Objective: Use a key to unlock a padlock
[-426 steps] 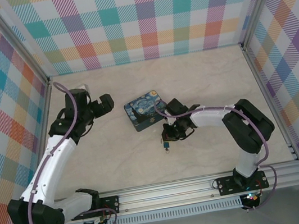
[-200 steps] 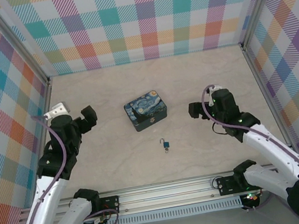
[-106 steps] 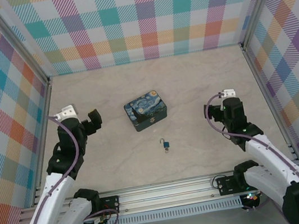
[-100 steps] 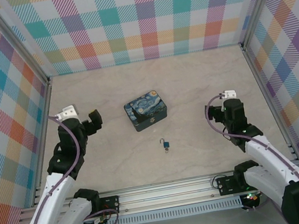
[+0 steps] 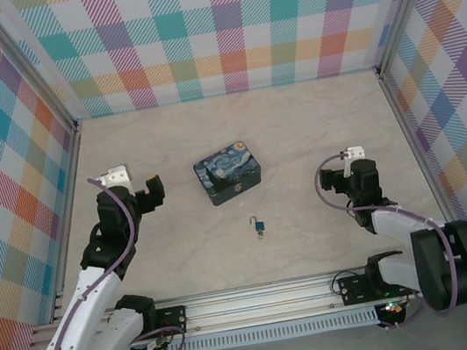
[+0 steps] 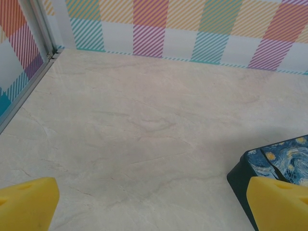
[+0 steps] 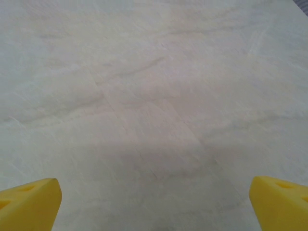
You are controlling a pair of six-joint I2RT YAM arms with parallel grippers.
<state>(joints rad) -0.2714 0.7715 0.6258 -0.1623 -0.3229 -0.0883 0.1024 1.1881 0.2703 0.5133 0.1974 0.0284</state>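
Padlock lies on counter just near of box, well apart from left claw and right claw, both wide open, empty. Dark speck at its near end: probably key, too small to confirm. Expect light, hard, slippery: pinch body sides, not shackle.

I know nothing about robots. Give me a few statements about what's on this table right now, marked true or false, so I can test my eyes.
1. The padlock lies on the table, nearer the arms than the painted box and apart from it. True.
2. The right gripper holds the padlock. False: it is off to the padlock's right, open and holding nothing.
3. The left gripper is open. True: its yellow fingertips stand wide apart.
4. The painted box stands in the table's far right corner. False: it sits near the middle.
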